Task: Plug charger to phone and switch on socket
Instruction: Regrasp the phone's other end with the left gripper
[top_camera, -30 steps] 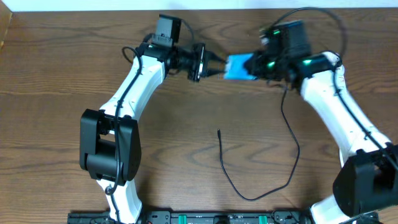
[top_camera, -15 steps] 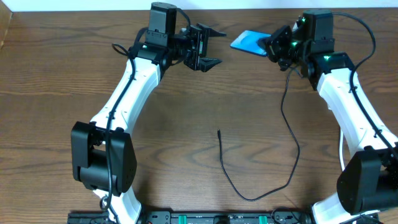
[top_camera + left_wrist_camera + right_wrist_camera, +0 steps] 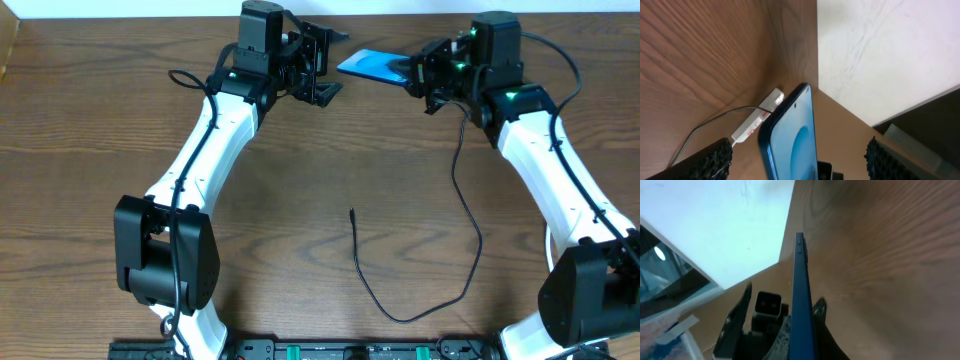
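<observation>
**Phone in the right gripper, left fingers spread wide at its free end**

Your right gripper (image 3: 415, 72) is clamped on the phone (image 3: 372, 64) at the far side of the table (image 3: 100, 150), a little right of centre. The phone is held off the wood with its blue screen facing up toward the overhead camera. In the right wrist view you see it edge-on, with a dark finger (image 3: 818, 311) pressed against each side of its near end.

Your left gripper (image 3: 342, 62) faces it from the left with its fingers spread wide and nothing in them. In the left wrist view, the phone's free end stands between the two ribbed pads (image 3: 707, 160), with a clear gap on either side and no contact with either pad.

The charger (image 3: 470, 270) lies loose on the table, well apart from the phone on the near side. Its plug tip (image 3: 352, 211) rests near the table's centre. From there the black cable loops toward the near edge, swings right, then runs back up toward your right arm. You cannot tell where that end finishes.

The socket (image 3: 757, 118) shows only in the left wrist view. It is a narrow white strip with a thin cord, lying on the wood just beyond the phone's edge.
</observation>
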You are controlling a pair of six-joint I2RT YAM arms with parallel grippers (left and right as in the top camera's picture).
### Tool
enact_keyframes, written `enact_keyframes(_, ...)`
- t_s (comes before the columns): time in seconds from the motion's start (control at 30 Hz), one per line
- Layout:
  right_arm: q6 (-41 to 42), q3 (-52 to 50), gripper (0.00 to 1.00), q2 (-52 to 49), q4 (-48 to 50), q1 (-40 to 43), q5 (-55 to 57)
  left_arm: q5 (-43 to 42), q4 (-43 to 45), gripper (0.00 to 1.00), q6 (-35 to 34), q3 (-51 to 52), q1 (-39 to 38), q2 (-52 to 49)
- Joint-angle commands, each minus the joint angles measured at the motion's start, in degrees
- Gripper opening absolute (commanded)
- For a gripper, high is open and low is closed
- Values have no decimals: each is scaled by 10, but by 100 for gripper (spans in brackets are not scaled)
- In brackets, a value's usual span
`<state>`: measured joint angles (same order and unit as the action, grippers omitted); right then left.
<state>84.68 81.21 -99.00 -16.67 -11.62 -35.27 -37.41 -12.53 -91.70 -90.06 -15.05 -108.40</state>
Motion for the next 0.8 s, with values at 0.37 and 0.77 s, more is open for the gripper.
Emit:
enact_keyframes(0.37,110,12,1,3,9,-33,-55,12,3,84,-9,-3,1,7)
enact_keyframes(0.77,124,12,1,3,32,-35,-74,12,3,58,-16,-3,-5,7)
